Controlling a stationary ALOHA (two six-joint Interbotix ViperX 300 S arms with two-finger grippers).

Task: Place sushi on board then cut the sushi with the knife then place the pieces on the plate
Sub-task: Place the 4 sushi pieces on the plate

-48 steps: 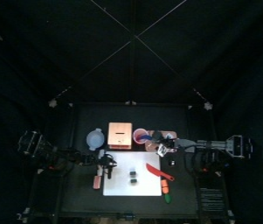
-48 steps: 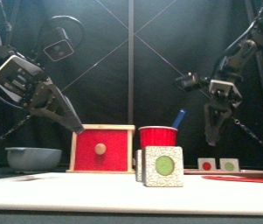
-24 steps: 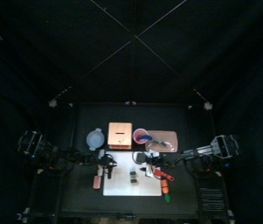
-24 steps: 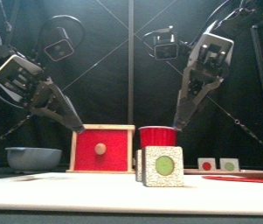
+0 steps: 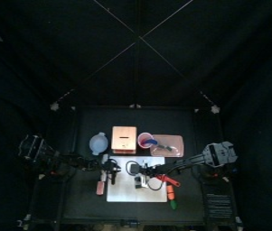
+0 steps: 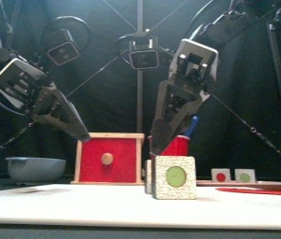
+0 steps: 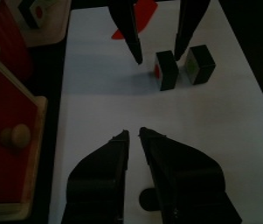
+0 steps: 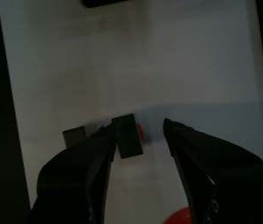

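From above, the dark green toy sushi blocks [image 5: 138, 180] are too small to count. In the left wrist view the right gripper [image 7: 158, 61] is cut off above its two jaws, which cover part of the red toy knife [image 7: 148, 12]; the pale wooden box [image 7: 3, 109] runs off the edge. From the front, that gripper hides part of the red cup [image 6: 177, 148] but little of the blue toy knife [image 6: 192, 124], and the flat pink tray [image 6: 261, 189] is cut by the edge.

Dim black booth — only the white board [image 5: 126, 198] glows bright.
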